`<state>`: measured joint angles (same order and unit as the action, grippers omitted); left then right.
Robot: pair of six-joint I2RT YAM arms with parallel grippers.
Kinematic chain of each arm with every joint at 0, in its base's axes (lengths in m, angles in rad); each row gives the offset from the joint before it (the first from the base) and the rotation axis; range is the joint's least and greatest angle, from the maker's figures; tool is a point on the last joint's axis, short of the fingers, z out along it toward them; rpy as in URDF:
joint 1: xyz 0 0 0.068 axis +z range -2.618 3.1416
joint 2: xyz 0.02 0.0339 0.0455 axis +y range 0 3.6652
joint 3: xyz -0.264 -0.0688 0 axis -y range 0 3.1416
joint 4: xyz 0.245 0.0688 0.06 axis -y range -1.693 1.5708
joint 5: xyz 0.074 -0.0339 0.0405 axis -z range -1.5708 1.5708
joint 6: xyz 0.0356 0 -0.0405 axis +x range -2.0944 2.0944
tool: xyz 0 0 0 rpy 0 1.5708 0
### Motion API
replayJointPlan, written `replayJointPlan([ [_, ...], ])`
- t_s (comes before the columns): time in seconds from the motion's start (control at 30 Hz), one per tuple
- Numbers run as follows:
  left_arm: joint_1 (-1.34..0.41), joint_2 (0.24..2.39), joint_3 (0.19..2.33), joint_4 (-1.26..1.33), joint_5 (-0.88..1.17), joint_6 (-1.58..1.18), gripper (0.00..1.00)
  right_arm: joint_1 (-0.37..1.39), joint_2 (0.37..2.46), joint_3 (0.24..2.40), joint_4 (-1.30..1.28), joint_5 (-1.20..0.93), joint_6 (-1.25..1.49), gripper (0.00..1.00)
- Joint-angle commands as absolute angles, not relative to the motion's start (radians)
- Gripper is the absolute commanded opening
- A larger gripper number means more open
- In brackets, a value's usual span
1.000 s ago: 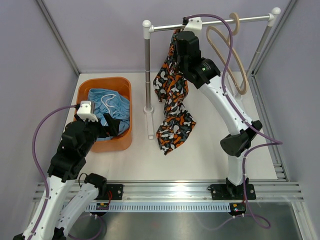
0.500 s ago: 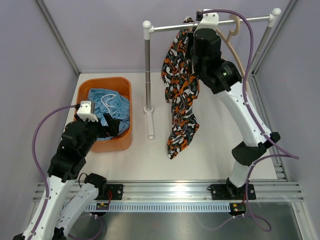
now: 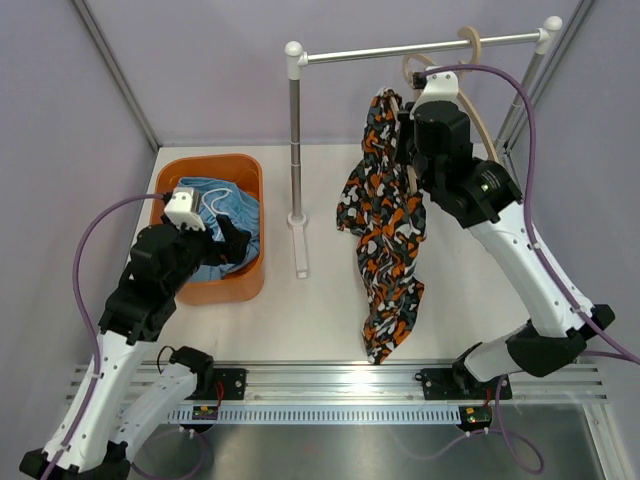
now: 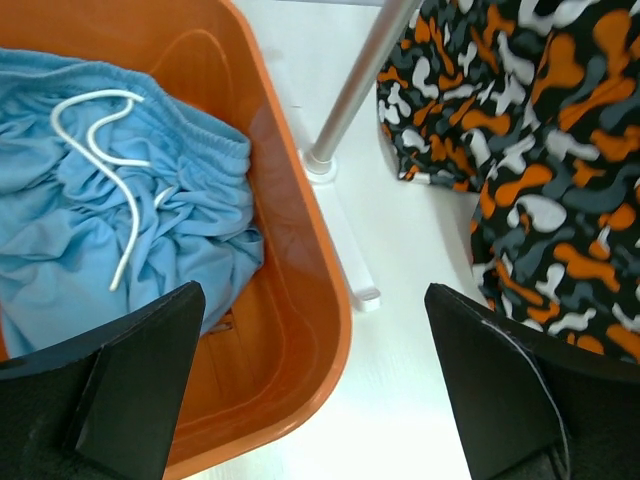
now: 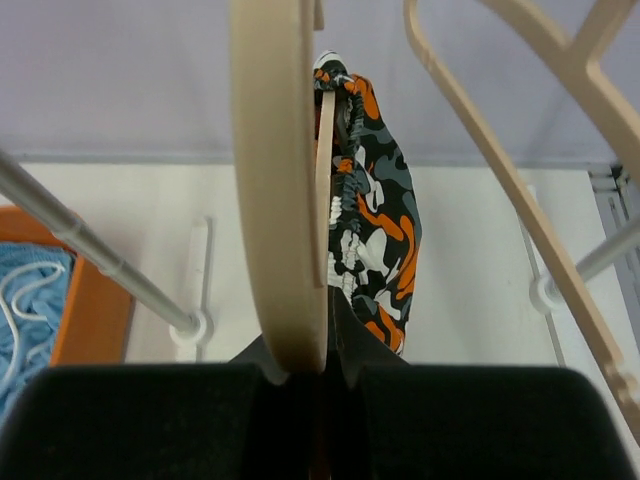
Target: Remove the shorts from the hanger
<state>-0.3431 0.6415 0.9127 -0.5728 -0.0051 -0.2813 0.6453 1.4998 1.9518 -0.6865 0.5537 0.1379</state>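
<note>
Two pairs: blue shorts (image 4: 120, 210) sit in bin (image 4: 300, 250) under spread left gripper (image 4: 315, 335); right gripper (image 5: 325, 372) pinches hanger of camouflage shorts (image 3: 385, 230), carrying it away from rack.

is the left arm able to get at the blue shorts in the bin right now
Probably yes: the left gripper hangs open over the bin edge, and the blue shorts lie uncovered inside, with nothing between them.

The right gripper (image 5: 322, 385) is a dark blur under the hanger (image 5: 275, 180), its pinch point on the hanger unseen; the left arm (image 3: 160, 275) hides some of the blue shorts (image 3: 228, 205)
</note>
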Motion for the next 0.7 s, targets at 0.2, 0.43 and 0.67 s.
replayJointPlan([
  [0.2, -0.682, 0.836, 1.12, -0.428, -0.157, -0.365, 0.95, 0.681, 1.201, 1.626, -0.704, 0.465, 0.274, 0.0],
  [0.43, -0.937, 1.077, 1.232, -0.273, -0.307, -0.405, 0.95, 0.741, 1.082, 1.509, -0.752, 0.399, 0.342, 0.0],
  [0.67, -1.031, 1.325, 1.402, -0.144, -0.368, -0.439, 0.96, 0.796, 1.019, 1.43, -0.768, 0.391, 0.388, 0.0],
])
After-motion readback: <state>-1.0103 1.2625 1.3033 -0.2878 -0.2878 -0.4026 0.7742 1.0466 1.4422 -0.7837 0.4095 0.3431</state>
